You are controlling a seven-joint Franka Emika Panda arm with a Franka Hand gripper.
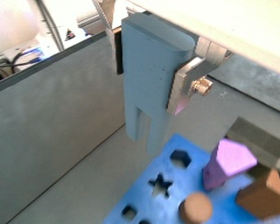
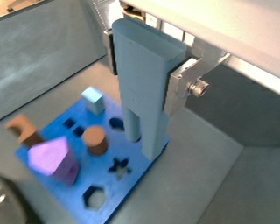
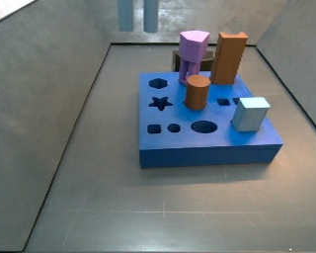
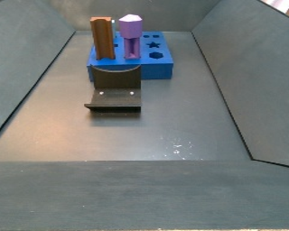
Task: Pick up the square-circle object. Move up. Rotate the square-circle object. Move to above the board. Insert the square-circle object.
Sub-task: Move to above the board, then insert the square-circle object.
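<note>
The square-circle object [image 1: 149, 96] [image 2: 140, 114] is a tall grey-blue peg with a forked lower end. My gripper [image 1: 150, 70] [image 2: 143, 74] is shut on its upper part, and a silver finger [image 1: 187, 83] [image 2: 178, 90] presses on each side. It hangs upright in the air. In a side view only its lower end [image 3: 138, 14] shows, high above and beyond the far edge of the board [image 3: 207, 153]. The bright-blue board [image 1: 178, 173] [image 2: 143, 171] [image 4: 153, 65] lies below, with dark star, hexagon and oval holes in its top.
On the board stand a purple hexagonal peg [image 3: 194, 49] [image 2: 52, 159], a tall brown block [image 3: 229, 57] [image 4: 102, 36], a brown cylinder [image 3: 197, 92] and a pale-blue cube [image 3: 252, 114]. The fixture [image 4: 115, 97] stands in front of the board. Grey walls enclose the floor.
</note>
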